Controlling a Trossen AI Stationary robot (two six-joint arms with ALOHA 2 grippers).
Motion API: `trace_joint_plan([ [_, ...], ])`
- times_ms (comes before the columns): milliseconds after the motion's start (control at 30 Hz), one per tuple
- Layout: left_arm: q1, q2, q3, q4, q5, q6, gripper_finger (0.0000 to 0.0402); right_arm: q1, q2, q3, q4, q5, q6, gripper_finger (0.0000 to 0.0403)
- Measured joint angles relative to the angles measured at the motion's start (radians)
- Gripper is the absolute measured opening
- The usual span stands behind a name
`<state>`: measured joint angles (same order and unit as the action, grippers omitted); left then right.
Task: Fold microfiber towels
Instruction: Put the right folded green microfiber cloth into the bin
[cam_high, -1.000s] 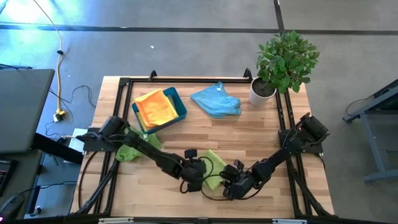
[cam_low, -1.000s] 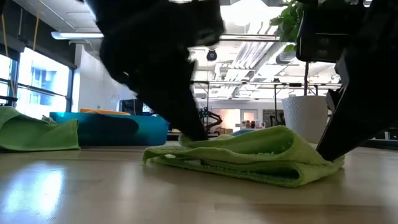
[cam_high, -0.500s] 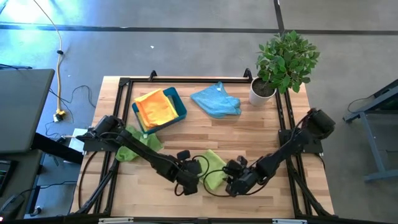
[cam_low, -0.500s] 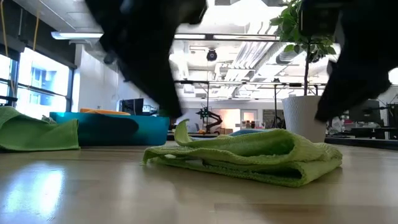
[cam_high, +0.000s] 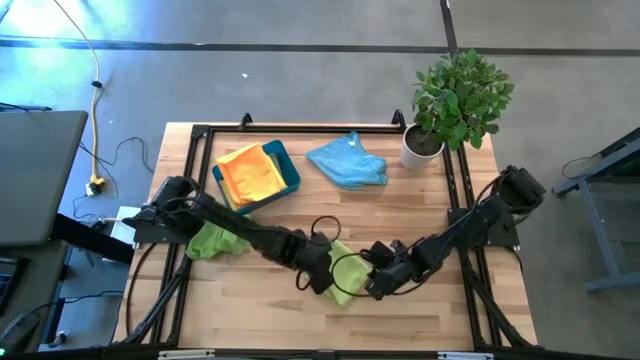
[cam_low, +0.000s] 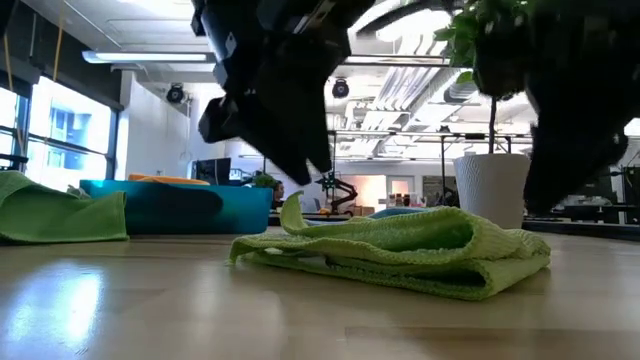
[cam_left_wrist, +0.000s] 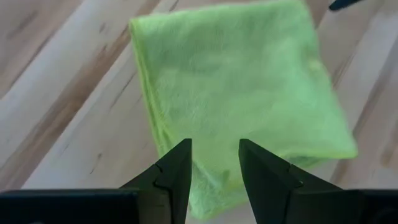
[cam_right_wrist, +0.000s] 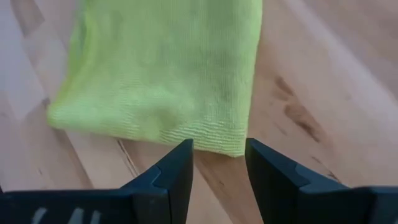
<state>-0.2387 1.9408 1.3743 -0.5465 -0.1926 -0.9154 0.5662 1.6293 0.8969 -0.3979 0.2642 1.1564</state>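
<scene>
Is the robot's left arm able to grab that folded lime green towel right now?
Probably yes: the left gripper hangs open just above the folded lime green microfiber towel, with nothing between them.

Two dark jointed arms — looped black cables, black-fingered left claw (cam_left_wrist: 214, 171)

Overhead view: even, bright daylight; bluish glare on the floor (cam_high: 60, 40) at 10 o'clock. Shadows under the arms soft and short.

Low view: strongly backlit. Ceiling lights (cam_low: 400, 25) at 12 o'clock blown out; window (cam_low: 50, 135) at 9 o'clock bright. Arms read as near-black silhouettes, blurred. Table (cam_low: 150, 300) carries a pale sheen at 8 o'clock. Folded green towel (cam_low: 400, 250) sharp; room behind soft.

Wrist views: well lit, diffuse. Towel edges smeared by motion blur; own fingers (cam_left_wrist: 174, 177) at 6 o'clock dark, crisp.
</scene>
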Motion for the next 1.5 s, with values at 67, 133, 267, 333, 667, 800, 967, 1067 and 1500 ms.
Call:
trace_joint_plan([
  [67,0.021,0.000,-0.008,-0.006,0.031,-0.006,0.0124,-0.016,-0.011,-0.046,0.044,-0.047,-0.001,0.0137],
  [133,0.043,0.000,-0.016,-0.003,0.054,-0.018,0.0124,-0.023,-0.029,-0.095,0.129,-0.077,0.015,0.0137],
  [267,0.082,0.000,-0.050,0.032,0.056,-0.026,0.0125,-0.023,-0.076,-0.192,0.302,-0.072,0.042,0.0137],
  [333,0.098,0.000,-0.073,0.052,0.059,-0.038,0.0125,-0.023,-0.087,-0.234,0.367,-0.058,0.044,0.0137],
  [667,0.136,0.002,-0.167,0.268,0.144,0.039,0.0125,-0.023,-0.086,-0.285,0.448,-0.012,0.043,0.0137],
  [800,0.145,0.002,-0.167,0.240,0.120,0.056,0.0125,-0.023,-0.086,-0.285,0.467,-0.012,0.041,0.0137],
  [967,0.149,0.038,-0.165,0.264,0.143,0.057,0.0148,-0.023,-0.086,-0.285,0.471,-0.013,0.040,0.0137],
  [1067,0.145,0.068,-0.161,0.270,0.172,0.003,0.0175,-0.023,-0.086,-0.285,0.471,-0.013,0.039,0.0137],
  [1500,0.110,0.097,-0.165,0.396,0.232,-0.058,0.0216,-0.045,-0.060,-0.285,0.483,-0.008,0.006,0.0137],
])
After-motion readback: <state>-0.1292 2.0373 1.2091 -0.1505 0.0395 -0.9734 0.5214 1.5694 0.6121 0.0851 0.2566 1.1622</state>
